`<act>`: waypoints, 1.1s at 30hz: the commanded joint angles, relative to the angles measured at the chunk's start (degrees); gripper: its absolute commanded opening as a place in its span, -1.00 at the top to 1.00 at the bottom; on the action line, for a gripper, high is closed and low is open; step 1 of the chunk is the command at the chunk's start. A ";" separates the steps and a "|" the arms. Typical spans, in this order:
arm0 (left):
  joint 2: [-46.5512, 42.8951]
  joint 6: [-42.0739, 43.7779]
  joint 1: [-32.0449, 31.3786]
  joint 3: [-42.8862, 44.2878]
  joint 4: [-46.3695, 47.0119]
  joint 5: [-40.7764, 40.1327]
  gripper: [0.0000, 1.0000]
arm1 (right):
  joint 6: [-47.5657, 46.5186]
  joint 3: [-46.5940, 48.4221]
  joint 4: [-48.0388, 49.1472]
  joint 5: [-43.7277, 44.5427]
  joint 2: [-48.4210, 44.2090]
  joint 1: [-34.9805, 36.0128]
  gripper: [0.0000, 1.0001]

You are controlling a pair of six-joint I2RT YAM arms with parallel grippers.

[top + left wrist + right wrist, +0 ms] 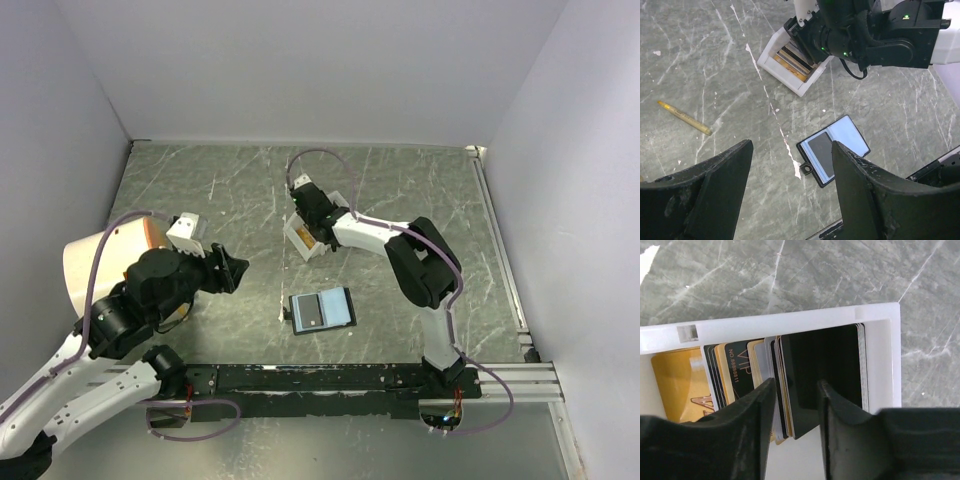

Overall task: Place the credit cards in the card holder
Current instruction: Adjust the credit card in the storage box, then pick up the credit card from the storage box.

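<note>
The credit cards (825, 365), black and gold, stand on edge in a white box (790, 322) at the table's middle back. My right gripper (796, 385) reaches into that box, open, its fingers straddling the edges of a few cards, with a gap still showing beside the right finger. In the top view the right gripper (312, 218) sits over the box (300, 243). The card holder (322, 310) lies open and flat nearer the arms, pale blue inside with a dark card in one pocket. My left gripper (791, 147) hovers open above the table, left of the card holder (835, 150), holding nothing.
A thin yellow stick (685, 118) lies on the table left of the box (790, 70). A tan round object (85, 265) stands at the left wall. A black rail (330, 380) runs along the near edge. Walls close in on three sides.
</note>
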 commanded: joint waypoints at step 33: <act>-0.72 0.57 -0.42 0.42 -1.29 -2.32 -0.52 | 1.32 9.90 -12.76 -12.23 3.82 0.75 -1.00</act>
